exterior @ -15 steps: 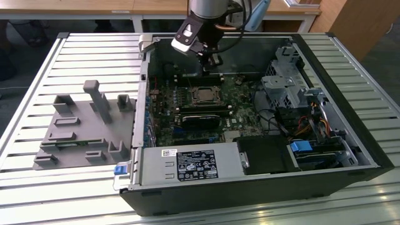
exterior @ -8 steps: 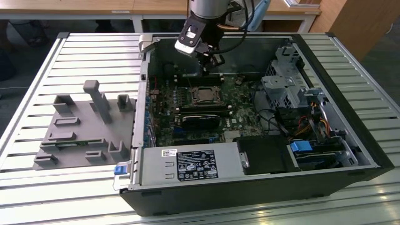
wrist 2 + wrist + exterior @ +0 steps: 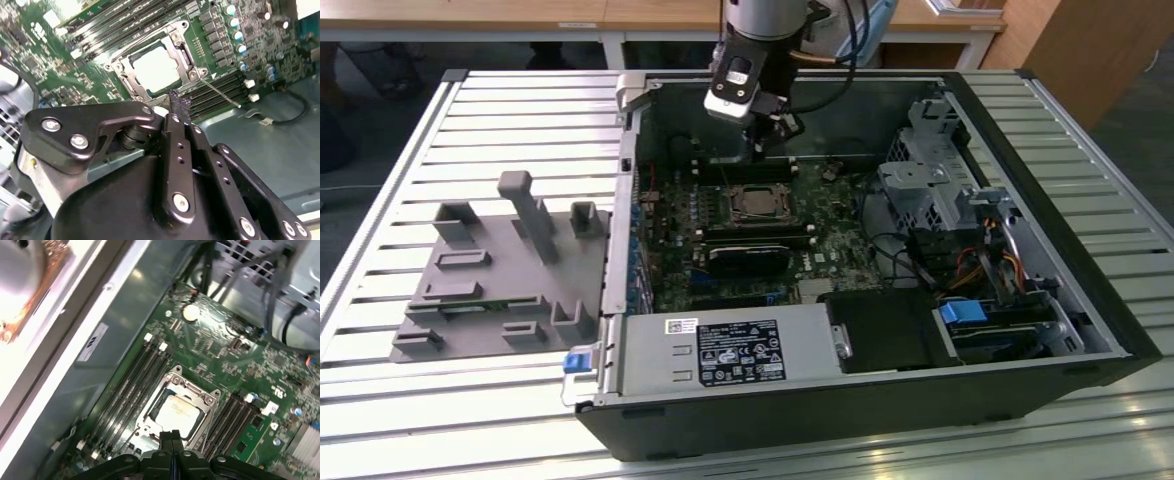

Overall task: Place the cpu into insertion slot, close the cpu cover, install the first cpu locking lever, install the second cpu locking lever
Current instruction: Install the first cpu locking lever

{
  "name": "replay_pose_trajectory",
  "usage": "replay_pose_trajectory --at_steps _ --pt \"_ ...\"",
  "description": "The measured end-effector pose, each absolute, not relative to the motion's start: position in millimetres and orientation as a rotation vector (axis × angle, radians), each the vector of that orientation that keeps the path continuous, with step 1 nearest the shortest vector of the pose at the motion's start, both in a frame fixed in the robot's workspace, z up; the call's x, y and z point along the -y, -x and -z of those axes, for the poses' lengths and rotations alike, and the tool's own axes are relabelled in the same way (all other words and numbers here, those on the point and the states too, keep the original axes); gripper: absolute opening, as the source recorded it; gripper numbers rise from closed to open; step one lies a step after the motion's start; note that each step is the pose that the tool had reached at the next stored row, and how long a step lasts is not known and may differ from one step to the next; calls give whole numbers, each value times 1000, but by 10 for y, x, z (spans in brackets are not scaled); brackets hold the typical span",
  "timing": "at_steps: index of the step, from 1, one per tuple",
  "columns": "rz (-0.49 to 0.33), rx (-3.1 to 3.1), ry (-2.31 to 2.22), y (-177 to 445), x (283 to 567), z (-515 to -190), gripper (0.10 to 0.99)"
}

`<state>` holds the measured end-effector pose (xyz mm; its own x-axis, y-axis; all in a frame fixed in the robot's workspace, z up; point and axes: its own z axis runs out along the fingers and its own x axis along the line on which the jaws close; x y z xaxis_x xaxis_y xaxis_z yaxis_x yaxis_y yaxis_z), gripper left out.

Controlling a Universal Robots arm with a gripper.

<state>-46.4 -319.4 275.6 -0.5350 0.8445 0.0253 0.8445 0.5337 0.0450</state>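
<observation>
- A metal table of pale silver slats is seen in the exterior view, and everything else is carried on it.
- An open black computer case is laid on its side on the table. A grey plastic fixture with upright pegs is placed just beside it, on the exterior view's left.
- A green circuit board is mounted on the floor of the case.
- The grey robot arm is lowered into the case from the far edge.
- The black gripper is held over the long black memory slots, just beside the socket. Its fingers are pressed together and nothing is grasped between them.
- The small square black insertion slot is set near the middle of the board.
- The thin silvery cpu cover is lying flat over the slot.
- The pale silver-beige square cpu is seated in the slot and is seen through the window of the cover.
- A thin silvery rod is seen running out from one corner of the socket, across the memory slots.
</observation>
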Motion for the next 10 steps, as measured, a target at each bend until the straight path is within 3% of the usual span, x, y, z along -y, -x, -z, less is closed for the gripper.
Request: replay_pose_trajectory --at_steps 10 --pt "81 2870 1263 464 3195 -2753 106"
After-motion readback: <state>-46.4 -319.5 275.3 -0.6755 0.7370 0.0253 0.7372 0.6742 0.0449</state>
